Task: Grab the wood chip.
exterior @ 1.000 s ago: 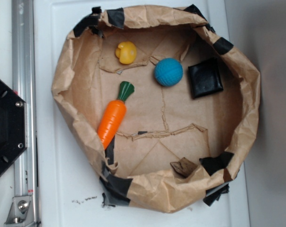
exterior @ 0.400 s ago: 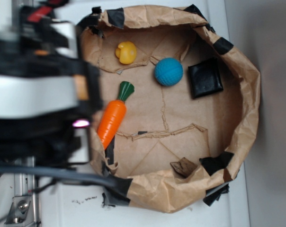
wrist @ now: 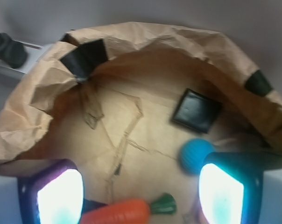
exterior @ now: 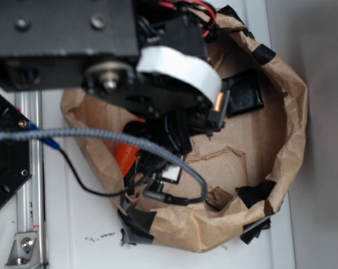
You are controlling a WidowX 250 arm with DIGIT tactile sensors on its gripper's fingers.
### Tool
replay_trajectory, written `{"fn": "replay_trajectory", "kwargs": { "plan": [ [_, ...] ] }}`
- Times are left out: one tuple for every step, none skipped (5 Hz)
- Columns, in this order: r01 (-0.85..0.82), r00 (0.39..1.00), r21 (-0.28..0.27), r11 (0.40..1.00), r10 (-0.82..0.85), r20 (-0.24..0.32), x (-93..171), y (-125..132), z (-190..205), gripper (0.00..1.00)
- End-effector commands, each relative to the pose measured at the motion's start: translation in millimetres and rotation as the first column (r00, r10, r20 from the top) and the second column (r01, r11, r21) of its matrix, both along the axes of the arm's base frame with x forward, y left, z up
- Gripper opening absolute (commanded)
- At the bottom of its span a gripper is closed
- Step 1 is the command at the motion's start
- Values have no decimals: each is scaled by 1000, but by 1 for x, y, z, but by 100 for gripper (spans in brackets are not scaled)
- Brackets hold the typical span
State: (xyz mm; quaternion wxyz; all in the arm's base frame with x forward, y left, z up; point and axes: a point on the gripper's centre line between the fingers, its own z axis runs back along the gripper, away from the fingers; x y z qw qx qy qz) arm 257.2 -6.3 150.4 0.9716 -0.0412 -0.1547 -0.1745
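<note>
Wood chip [exterior: 217, 198] first — it lies flat on the floor of the paper bag [exterior: 286, 134], right at the near wall, just beside a black tape patch [exterior: 254, 192]. Part of it hides behind a grey cable [exterior: 174, 162]. The wrist view shows the chip at the left, just below the tape.

Up from the chip, the arm [exterior: 102, 50] fills much of the outside view and hangs over the middle of the bag. The claw [wrist: 140, 189] is spread wide and holds nothing; its two fingers show at the bottom corners of the wrist view. Between them lie the carrot [wrist: 124, 211] and the blue ball [wrist: 194, 156], with the black square pad [wrist: 196, 111] past the ball.

So this is the reaching step, I think — the claw is in the bag but not over the chip yet. Next it should move toward the chip by the tape, then go down with a finger on each side. The chip is thin and flat, so the fingers may need to go very low.
</note>
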Motion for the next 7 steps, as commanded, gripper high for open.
{"fn": "replay_trajectory", "kwargs": {
  "plan": [
    [-9, 999, 0, 1000, 9, 41, 2, -5, 12, 100],
    [8, 999, 140, 990, -1, -49, 26, -16, -27, 100],
    [43, 996, 129, 991, -32, -83, 40, -16, -45, 100],
    [71, 992, 107, 992, -59, -111, 48, -16, -55, 100],
    [162, 985, 166, 973, -151, -80, 39, -45, -59, 100],
    [232, 973, 244, 942, -222, -68, 24, -64, -74, 100],
    [245, 969, 281, 928, -223, -109, 21, -67, -90, 100]
  ]
}}
